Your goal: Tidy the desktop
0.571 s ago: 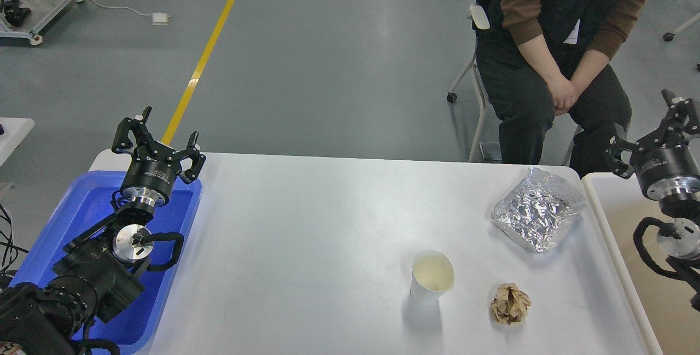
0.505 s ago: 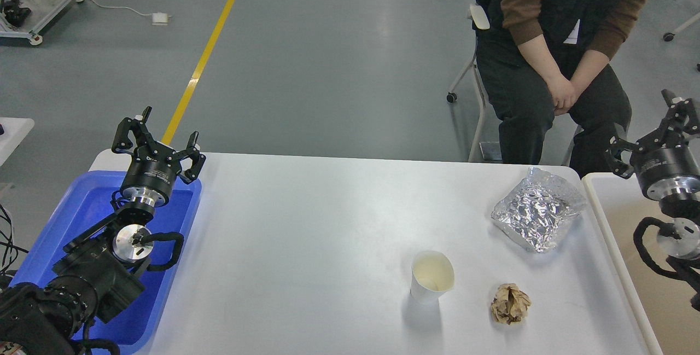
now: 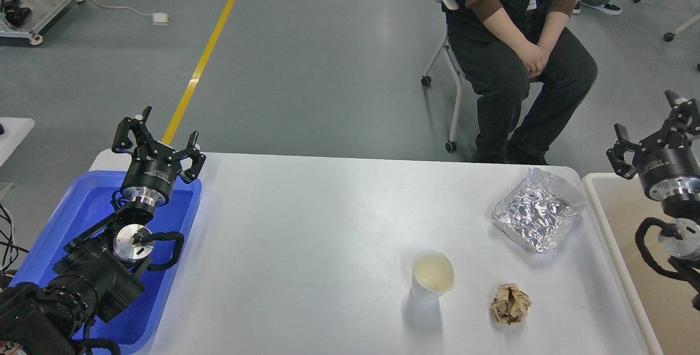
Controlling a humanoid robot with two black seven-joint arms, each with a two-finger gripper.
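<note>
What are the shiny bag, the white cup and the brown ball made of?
Shiny bag: likely metallised foil, mirror-bright and wrinkled. White cup: seemingly matte paper, thin rim. Brown ball: probably crumpled paper, dull with sharp creases.
</note>
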